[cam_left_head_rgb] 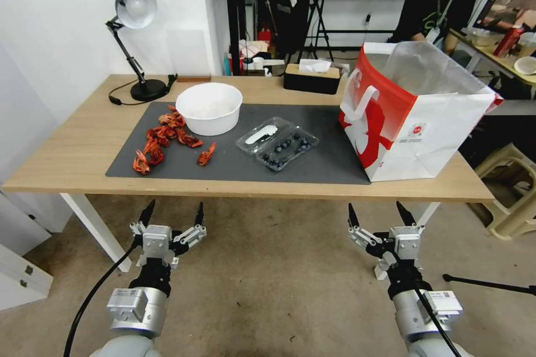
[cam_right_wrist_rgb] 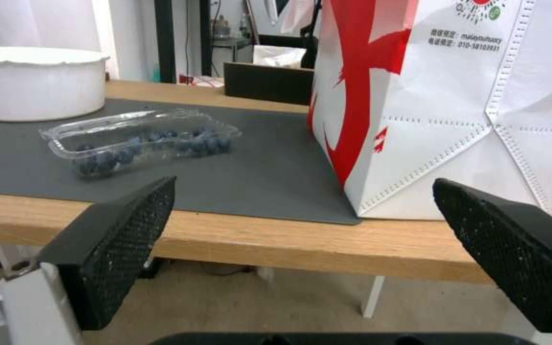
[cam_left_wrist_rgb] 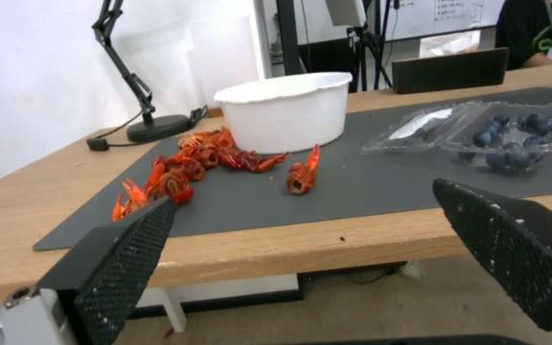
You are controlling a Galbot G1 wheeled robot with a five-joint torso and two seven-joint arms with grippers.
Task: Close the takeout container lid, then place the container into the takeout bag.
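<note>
Both claws, left (cam_left_head_rgb: 172,216) and right (cam_left_head_rgb: 378,215), hang spread above the level of my surface (cam_left_head_rgb: 72,150); the container (cam_left_head_rgb: 277,143) lies open, so I judge folding its lid (cam_left_head_rgb: 261,135) shut comes first.

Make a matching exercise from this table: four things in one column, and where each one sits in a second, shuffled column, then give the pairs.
Things:
1. takeout container
2. takeout bag
3. white bowl
4. desk lamp

Places:
A. far left corner of the table, off the mat
B. at the table's right end
C. lying open mid-mat, blueberries in one half
D. on the mat beside the red crayfish shells

Pairs: 1-C, 2-B, 3-D, 4-A
</note>
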